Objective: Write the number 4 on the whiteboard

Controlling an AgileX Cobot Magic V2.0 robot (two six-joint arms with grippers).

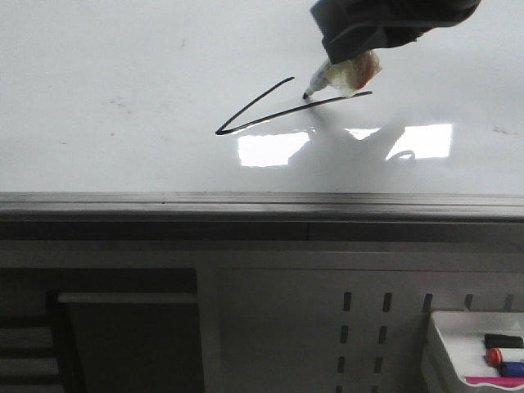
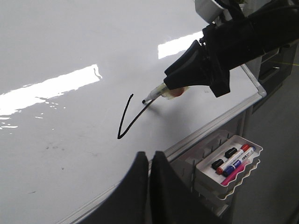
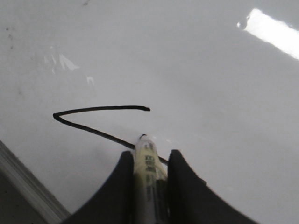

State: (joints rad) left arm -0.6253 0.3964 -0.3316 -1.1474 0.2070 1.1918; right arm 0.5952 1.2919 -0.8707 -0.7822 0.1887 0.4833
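Note:
The whiteboard (image 1: 123, 98) is a large glossy white board with a grey metal edge; it also shows in the left wrist view (image 2: 56, 51) and the right wrist view (image 3: 210, 70). On it are black marker lines of the number 4 (image 1: 262, 110): a slanted stroke and a long crossbar meeting in a sharp corner. These lines also show in the left wrist view (image 2: 126, 119) and the right wrist view (image 3: 93, 112). My right gripper (image 3: 148, 156) is shut on a marker (image 3: 147, 161), its tip near the crossbar (image 1: 308, 94). My left gripper (image 2: 149, 156) is shut and empty, held back from the board.
A small white tray (image 2: 233, 179) with several markers hangs below the board's edge, at the lower right in the front view (image 1: 458, 352). Bright glare patches (image 1: 274, 149) lie on the board. A perforated grey panel (image 1: 368, 327) sits under the frame.

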